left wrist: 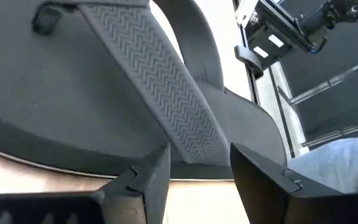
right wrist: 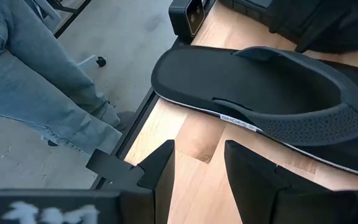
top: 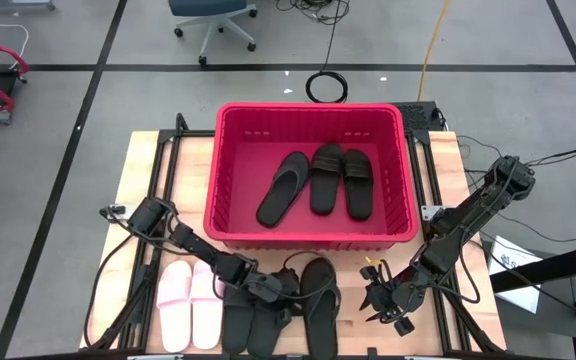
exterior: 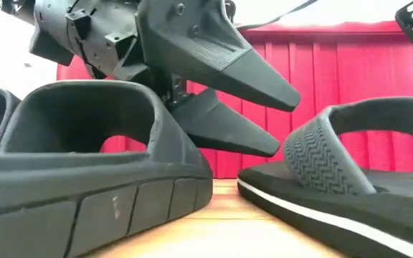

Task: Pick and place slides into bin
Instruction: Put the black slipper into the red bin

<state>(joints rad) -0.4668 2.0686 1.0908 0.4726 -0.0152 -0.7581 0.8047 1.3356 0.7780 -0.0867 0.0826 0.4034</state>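
Slides: 3 lie in bin (top: 310, 116); flip-flop (right wrist: 272, 102) edge label reads "SHOES"; left pincer (left wrist: 194, 180) and right pincer (right wrist: 199, 165) apart.

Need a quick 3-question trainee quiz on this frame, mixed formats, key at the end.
1. How many slides lie inside the red bin?
2. True or false: the pale pink pair is already in the bin.
3. Which gripper is closest to the thong flip-flop on the table? A) left gripper B) right gripper

Key
1. Three: one thong flip-flop and a wide-strap pair.
2. False; it lies on the table in front of the bin.
3. A; its fingers are open, right beside the strap.
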